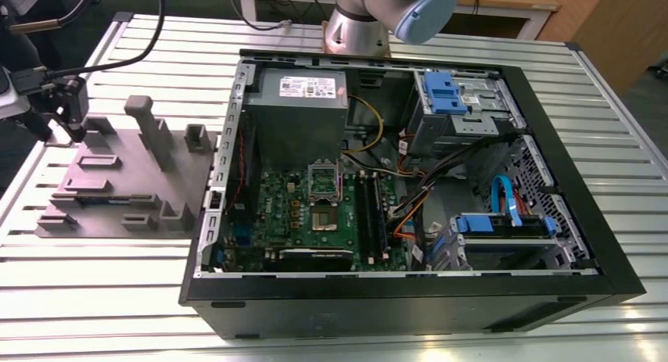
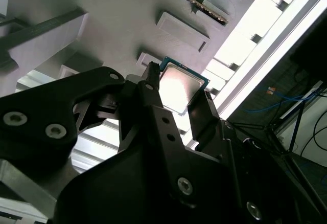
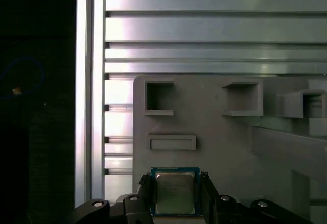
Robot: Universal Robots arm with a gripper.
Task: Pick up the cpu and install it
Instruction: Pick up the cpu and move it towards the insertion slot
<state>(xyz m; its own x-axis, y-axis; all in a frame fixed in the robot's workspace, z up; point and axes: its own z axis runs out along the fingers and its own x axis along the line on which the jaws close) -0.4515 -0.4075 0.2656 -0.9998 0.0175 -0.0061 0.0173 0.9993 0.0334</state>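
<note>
silver-grey cpu [image 3: 174,193] w/ blue-green rim, inside black pincer [image 3: 175,179]; matte grey tray [image 3: 219,132] under it; ribbed silver table [image 3: 204,29] beyond the pincer.

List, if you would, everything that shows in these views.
table: one, silver slats, under everything.
computer case: one, black, open, lying on the table.
motherboard: one, green, inside the case.
power supply: one, grey with a white label, inside the case.
drive brackets: two, blue, inside the case, toward the exterior view's right.
fixture: one, grey, on the table at the exterior view's left of the case.
cpu: one, silver top, green edge, at the fixture's edge.
arm: one, silver with a blue cap, behind the case.
gripper: one, black, shut on the cpu.
</note>
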